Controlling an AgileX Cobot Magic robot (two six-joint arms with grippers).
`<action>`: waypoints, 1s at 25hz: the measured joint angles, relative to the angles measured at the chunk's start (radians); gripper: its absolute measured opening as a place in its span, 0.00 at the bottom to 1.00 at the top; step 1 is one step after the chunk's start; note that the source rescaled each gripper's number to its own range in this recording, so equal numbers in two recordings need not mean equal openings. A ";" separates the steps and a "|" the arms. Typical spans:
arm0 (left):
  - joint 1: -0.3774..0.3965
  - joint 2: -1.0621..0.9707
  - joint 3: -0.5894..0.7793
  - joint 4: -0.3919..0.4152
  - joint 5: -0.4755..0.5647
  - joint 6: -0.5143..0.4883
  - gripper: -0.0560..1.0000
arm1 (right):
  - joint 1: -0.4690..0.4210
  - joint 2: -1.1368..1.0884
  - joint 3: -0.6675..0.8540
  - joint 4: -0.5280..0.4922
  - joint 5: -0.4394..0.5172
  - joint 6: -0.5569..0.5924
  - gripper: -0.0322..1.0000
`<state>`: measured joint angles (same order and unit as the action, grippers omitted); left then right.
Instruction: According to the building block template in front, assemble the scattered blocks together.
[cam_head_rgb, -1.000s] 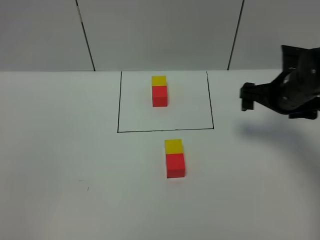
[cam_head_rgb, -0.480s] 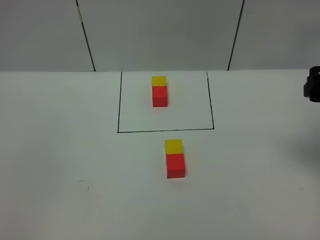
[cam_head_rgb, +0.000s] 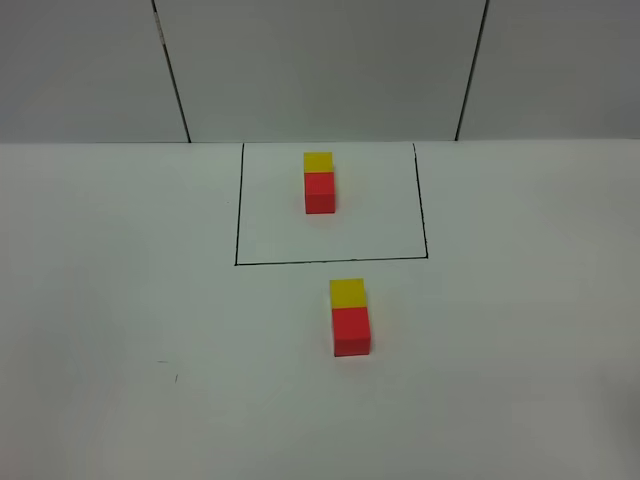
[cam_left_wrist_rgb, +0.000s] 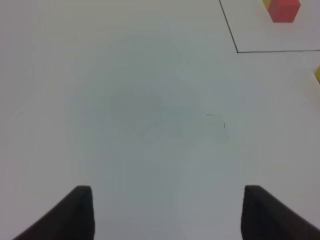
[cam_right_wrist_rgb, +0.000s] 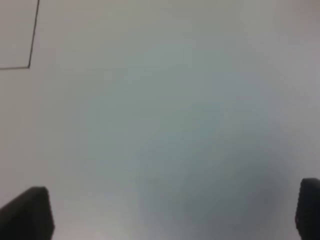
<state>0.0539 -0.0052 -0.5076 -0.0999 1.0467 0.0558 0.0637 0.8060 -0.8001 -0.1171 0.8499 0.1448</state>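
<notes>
The template stands inside a black-outlined square (cam_head_rgb: 236, 220) at the back: a yellow block (cam_head_rgb: 318, 161) touching a red block (cam_head_rgb: 320, 192). In front of the square, a second yellow block (cam_head_rgb: 347, 292) touches a second red block (cam_head_rgb: 351, 331) in the same order. Neither arm shows in the high view. The left gripper (cam_left_wrist_rgb: 167, 212) is open and empty over bare table; its wrist view catches the template's red block (cam_left_wrist_rgb: 285, 10) and a yellow sliver (cam_left_wrist_rgb: 318, 74). The right gripper (cam_right_wrist_rgb: 172, 212) is open and empty over bare table.
The white table (cam_head_rgb: 120, 300) runs back to a grey panelled wall (cam_head_rgb: 320, 70). A small dark scratch mark (cam_head_rgb: 165, 365) lies at the front left. A corner of the square's outline (cam_right_wrist_rgb: 29, 65) shows in the right wrist view.
The right arm has pulled back to the right and left the high view. The blocks have not moved.
</notes>
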 joint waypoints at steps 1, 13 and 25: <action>0.000 0.000 0.000 0.000 0.000 0.000 0.44 | 0.000 -0.055 0.026 -0.006 0.011 0.000 1.00; 0.000 0.000 0.000 0.000 0.000 0.000 0.44 | 0.000 -0.553 0.187 0.022 0.166 0.000 1.00; 0.000 0.000 0.000 0.000 0.000 0.000 0.44 | 0.000 -0.794 0.270 0.030 0.188 -0.009 1.00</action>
<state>0.0539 -0.0052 -0.5076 -0.0999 1.0467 0.0558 0.0637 0.0116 -0.5304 -0.0871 1.0381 0.1359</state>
